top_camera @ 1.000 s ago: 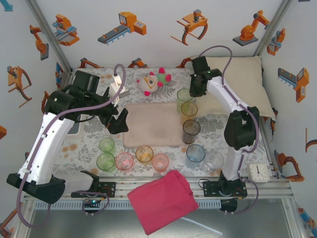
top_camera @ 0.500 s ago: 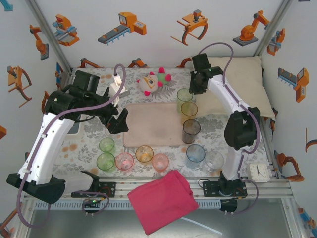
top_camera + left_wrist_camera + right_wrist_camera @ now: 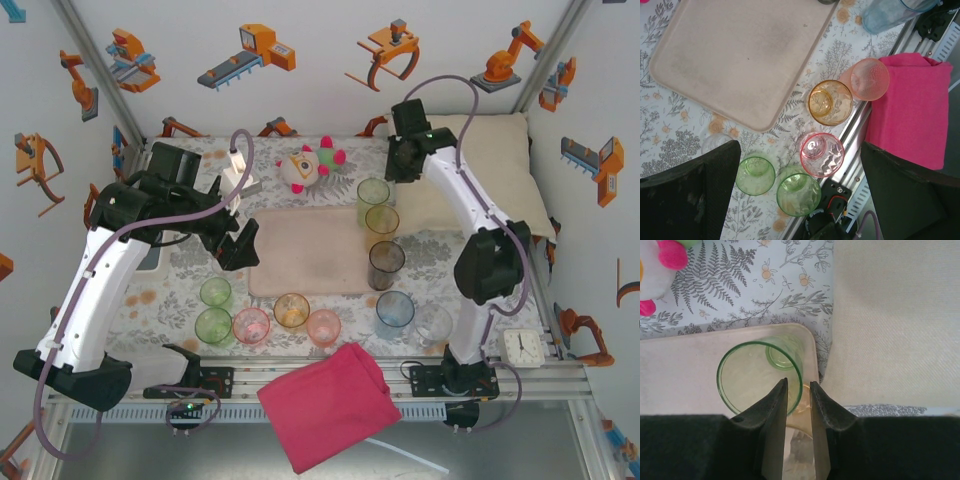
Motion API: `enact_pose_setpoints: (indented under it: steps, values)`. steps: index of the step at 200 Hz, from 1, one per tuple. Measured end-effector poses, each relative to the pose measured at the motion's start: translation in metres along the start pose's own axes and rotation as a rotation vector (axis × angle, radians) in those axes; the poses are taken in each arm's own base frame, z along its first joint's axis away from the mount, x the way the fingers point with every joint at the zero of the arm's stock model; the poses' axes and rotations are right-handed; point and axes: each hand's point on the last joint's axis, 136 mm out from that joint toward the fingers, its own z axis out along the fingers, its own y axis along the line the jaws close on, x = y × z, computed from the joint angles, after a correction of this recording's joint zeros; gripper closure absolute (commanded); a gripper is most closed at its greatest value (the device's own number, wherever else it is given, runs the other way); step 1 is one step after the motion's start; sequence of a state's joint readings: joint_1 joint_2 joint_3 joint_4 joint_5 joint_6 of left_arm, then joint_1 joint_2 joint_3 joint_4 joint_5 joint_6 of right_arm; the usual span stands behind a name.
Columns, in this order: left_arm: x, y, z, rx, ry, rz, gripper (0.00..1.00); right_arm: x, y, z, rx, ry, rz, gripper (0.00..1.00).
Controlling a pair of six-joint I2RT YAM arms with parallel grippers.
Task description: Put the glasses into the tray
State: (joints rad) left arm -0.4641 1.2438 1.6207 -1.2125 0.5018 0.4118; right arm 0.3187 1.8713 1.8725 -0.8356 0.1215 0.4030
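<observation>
Left gripper (image 3: 800, 150) wide open — right gripper (image 3: 798, 390) jaws narrowly parted.

Right gripper (image 3: 798, 384): enters from the bottom edge – jaws a narrow gap apart, tips over the right side of the green glass's rim; contact cannot be judged.
Green glass (image 3: 756, 380): upright, mouth up, in the rounded corner of the tray.
Tray (image 3: 685, 382): pale beige, low rim.
Yellow-tinted glass (image 3: 801, 405): partly seen in the gap between the jaws.
Pillow (image 3: 890, 325): cream – just beside the tray's corner.
Plush toy (image 3: 660, 265): white and pink, top left.
Tablecloth (image 3: 740, 285): fern print.
</observation>
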Motion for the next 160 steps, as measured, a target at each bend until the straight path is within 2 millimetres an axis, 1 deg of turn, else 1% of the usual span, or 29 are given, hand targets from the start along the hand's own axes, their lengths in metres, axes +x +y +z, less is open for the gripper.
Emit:
enact_pose_setpoints:
  steps: [10, 21, 36, 53, 68, 79, 109, 141, 160]
  values:
    - [0.000, 0.001, 0.000, -0.005, 0.002, 0.004, 0.03, -0.003, -0.002, -0.014, 0.000, -0.020, 0.002, 0.71]
    - [0.001, 0.001, 0.000, -0.009, 0.003, 0.009, 0.03, -0.004, -0.007, -0.034, 0.005, -0.050, 0.007, 0.69]
    - [0.002, 0.001, -0.001, -0.015, 0.005, 0.015, 0.03, 0.003, -0.018, -0.062, 0.020, -0.078, 0.017, 0.68]
    - [0.006, 0.000, -0.002, -0.021, 0.009, 0.021, 0.03, 0.020, -0.032, -0.094, 0.034, -0.101, 0.035, 0.67]
    - [0.009, -0.001, -0.003, -0.024, 0.015, 0.027, 0.03, 0.040, -0.045, -0.116, 0.046, -0.107, 0.052, 0.67]
    - [0.011, -0.001, -0.004, -0.027, 0.021, 0.030, 0.03, 0.056, -0.053, -0.129, 0.053, -0.097, 0.065, 0.67]
    - [0.015, -0.003, -0.007, -0.032, 0.021, 0.044, 0.03, 0.094, -0.073, -0.153, 0.076, -0.076, 0.104, 0.68]
    - [0.022, -0.007, -0.007, -0.026, 0.032, 0.043, 0.03, 0.130, -0.090, -0.169, 0.096, -0.041, 0.147, 0.68]
    - [0.028, -0.007, -0.003, -0.018, 0.049, 0.036, 0.03, 0.149, -0.097, -0.175, 0.106, -0.017, 0.175, 0.68]
